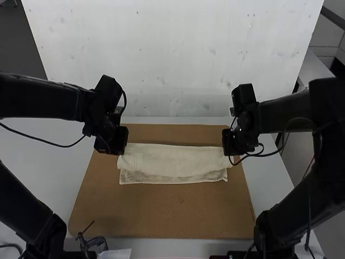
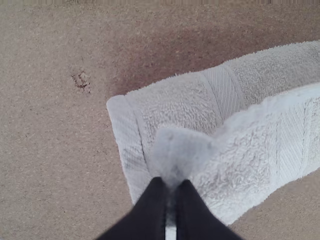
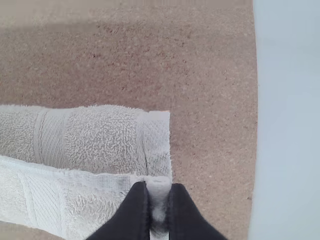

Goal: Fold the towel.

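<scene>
Partly folded towel under two-arm control. At the upper left of the high view, the left arm's black, tapered gripper (image 2: pixel 171 183) is pinched narrow on one end of the cloth. The cream, ribbed-border terry towel (image 1: pixel 172 160) occupies the centre of the frame as a long band on a flat brown board (image 1: pixel 161 216); a strip of under-layer shows along its lower side. Right of centre, the right arm's matching black gripper (image 3: pixel 159 189) grips the opposite end. One doubling appears largely formed; aligning the layers, release and smoothing presumably remain, perhaps with a further fold.
</scene>
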You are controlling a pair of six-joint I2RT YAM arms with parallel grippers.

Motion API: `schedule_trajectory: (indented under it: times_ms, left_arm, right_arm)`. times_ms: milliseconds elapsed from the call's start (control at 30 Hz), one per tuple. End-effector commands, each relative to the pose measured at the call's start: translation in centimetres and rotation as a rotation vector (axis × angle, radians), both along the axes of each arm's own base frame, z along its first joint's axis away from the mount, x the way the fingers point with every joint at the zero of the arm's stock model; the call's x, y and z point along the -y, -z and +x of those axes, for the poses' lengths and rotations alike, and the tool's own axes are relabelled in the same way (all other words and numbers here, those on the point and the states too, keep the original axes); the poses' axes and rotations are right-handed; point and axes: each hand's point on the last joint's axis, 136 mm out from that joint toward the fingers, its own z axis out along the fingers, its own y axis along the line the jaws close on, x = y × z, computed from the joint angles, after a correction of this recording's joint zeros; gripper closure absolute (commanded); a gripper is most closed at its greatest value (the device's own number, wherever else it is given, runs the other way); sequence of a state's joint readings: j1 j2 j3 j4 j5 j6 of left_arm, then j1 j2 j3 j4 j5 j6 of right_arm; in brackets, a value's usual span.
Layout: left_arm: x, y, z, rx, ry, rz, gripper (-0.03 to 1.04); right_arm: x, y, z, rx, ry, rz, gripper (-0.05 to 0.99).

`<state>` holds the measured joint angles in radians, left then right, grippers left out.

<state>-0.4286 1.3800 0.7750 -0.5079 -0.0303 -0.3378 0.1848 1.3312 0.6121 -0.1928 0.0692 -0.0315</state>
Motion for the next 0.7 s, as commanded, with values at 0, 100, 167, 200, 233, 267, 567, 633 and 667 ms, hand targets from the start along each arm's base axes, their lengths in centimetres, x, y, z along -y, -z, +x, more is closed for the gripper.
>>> schedule_trajectory:
  times_ms: [0,100,167,200,233,267,567,633,667]
  left_arm:
    - [-0.1,0.5,0.7,0.013,-0.009,0.008,0.99]
    - [-0.6,1.7,1.4,-0.004,-0.026,0.017,0.99]
    - [-0.7,2.6,1.5,-0.021,-0.03,0.024,0.99]
    - [-0.8,3.0,1.5,-0.034,-0.033,0.029,0.99]
    - [-0.8,3.4,1.5,-0.045,-0.035,0.034,0.99]
    - [-0.9,3.7,1.4,-0.055,-0.037,0.037,0.99]
    - [-1.5,4.8,1.8,-0.06,-0.059,0.039,0.99]
    - [-1.6,4.9,2.4,-0.045,-0.066,0.034,0.99]
    - [-1.6,5.0,2.6,-0.045,-0.064,0.035,0.99]
  right_arm:
    - [0.7,0.9,1.0,-0.006,0.02,-0.011,0.92]
    - [0.8,1.8,1.8,-0.016,0.033,-0.012,0.92]
    - [0.8,2.3,2.3,-0.024,0.035,-0.011,0.92]
    - [0.7,2.6,2.4,-0.028,0.038,-0.011,0.92]
    - [0.7,2.8,2.6,-0.031,0.038,-0.011,0.92]
    - [0.7,2.9,2.8,-0.03,0.04,-0.011,0.92]
    - [0.4,4.1,4.3,-0.045,0.049,-0.008,0.92]
    - [0.3,4.3,4.4,-0.051,0.047,-0.008,0.92]
    - [0.2,4.4,4.3,-0.056,0.05,-0.006,0.92]
